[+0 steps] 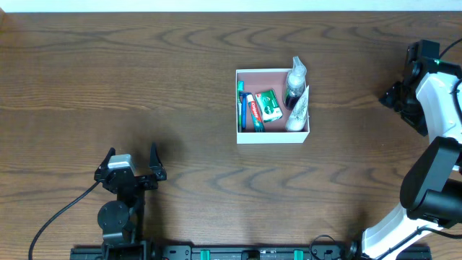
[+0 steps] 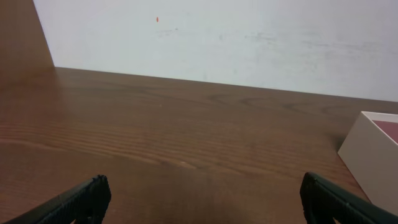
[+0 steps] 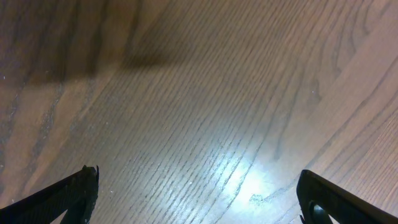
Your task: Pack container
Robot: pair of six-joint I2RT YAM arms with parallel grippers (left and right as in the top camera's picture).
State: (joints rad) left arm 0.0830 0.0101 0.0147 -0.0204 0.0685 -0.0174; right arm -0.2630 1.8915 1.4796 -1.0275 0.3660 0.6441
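The container (image 1: 273, 137), a square white-walled box with a pink-brown floor, sits at the table's middle. Inside lie a blue-green toothbrush (image 1: 241, 106), a toothpaste tube (image 1: 253, 110) and a green packet (image 1: 268, 105). A dark bottle (image 1: 294, 83) and a white pouch (image 1: 299, 112) stand against its right wall. My left gripper (image 1: 132, 153) is open near the front left, well away from the box, and holds nothing. In the left wrist view the left gripper (image 2: 202, 186) faces bare wood, with the container's corner (image 2: 373, 155) at the right edge. My right gripper (image 1: 401, 101) hovers at the far right. In the right wrist view it (image 3: 198, 180) is open over bare wood.
A pale wall (image 2: 217, 37) rises behind the table's far edge. A black cable (image 1: 61, 217) runs from the left gripper to the front left. The right arm's white body (image 1: 440, 94) stands along the right edge.
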